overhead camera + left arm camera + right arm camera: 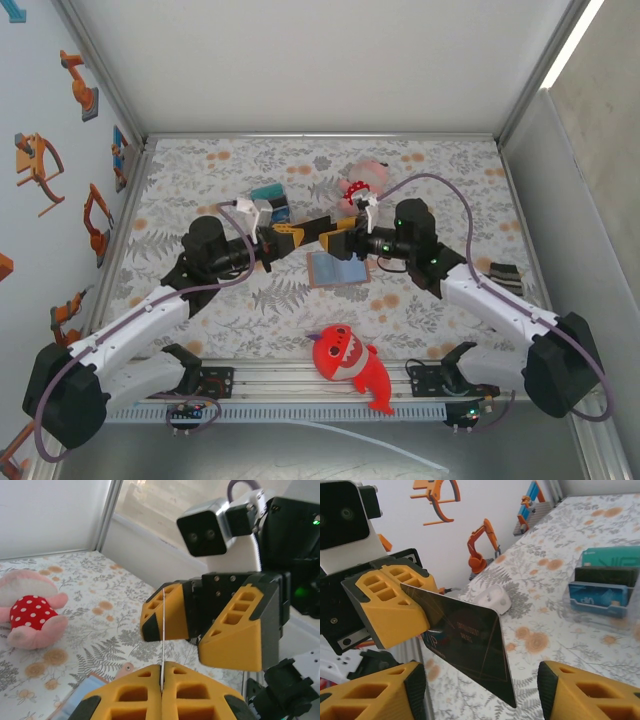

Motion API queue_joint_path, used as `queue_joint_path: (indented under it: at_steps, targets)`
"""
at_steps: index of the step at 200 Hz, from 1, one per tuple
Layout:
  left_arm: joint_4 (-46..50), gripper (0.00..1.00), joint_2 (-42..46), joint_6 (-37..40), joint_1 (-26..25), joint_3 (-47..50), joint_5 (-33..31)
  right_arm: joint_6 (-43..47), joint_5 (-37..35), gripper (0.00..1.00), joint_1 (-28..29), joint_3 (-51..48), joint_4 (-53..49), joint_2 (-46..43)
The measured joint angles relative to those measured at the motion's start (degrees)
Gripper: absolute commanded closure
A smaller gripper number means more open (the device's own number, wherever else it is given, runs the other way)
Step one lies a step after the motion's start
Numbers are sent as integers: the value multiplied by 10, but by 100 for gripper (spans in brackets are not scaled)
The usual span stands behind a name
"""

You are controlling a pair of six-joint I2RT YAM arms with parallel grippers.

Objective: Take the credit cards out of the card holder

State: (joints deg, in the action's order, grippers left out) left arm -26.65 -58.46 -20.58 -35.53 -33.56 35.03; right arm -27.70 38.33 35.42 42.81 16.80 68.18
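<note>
Dark credit card point(465, 640) is clamped in the left gripper point(162, 669), up off the floral table point(450, 180), its free corner between the wide-spread fingers of the right gripper point(336, 240), while the card holder point(337, 268) lies open on the table just below them.

Table point(200, 170): floral-patterned surface, walled on three sides.
- Card holder point(337, 270): open and flat, centre of frame.
- Red shark plush point(347, 362): lower centre.
- Pink plush point(362, 180) with red dotted part: upper centre.
- Clear box holding teal, black and blue cards: upper left of centre.
- Small dark striped item point(505, 275): right edge.
</note>
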Motion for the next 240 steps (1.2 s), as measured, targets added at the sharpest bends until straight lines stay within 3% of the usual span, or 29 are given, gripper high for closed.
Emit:
queue_joint_path:
  at_steps: [30, 52, 58, 104, 112, 132, 145, 182, 240]
  targets:
    - [-25, 100, 0, -22, 0, 1, 9, -13, 26, 53, -1, 0, 26, 10]
    - [-32, 100, 0, -32, 0, 1, 16, -21, 42, 82, -2, 0, 44, 9]
    - [-34, 100, -1, -34, 0, 1, 18, -20, 45, 86, -3, 0, 49, 8]
    - [-53, 98, -8, -46, 3, 0, 28, -20, 60, 100, -5, -8, 58, -19]
    - [-56, 91, -10, -47, 3, -1, 31, -22, 61, 100, -5, -11, 58, -24]
    - [-56, 59, -16, -50, 3, -3, 38, -14, 64, 100, -5, -15, 58, -34]
    - [-49, 50, -22, -52, 3, -6, 44, -8, 65, 100, -5, -15, 57, -42]
    - [23, 49, -24, -12, 3, -48, 60, 14, 67, 100, -7, -15, 28, -54]
    - [275, 51, -19, 136, 3, -202, 50, 49, 78, 100, -7, -8, -40, -57]
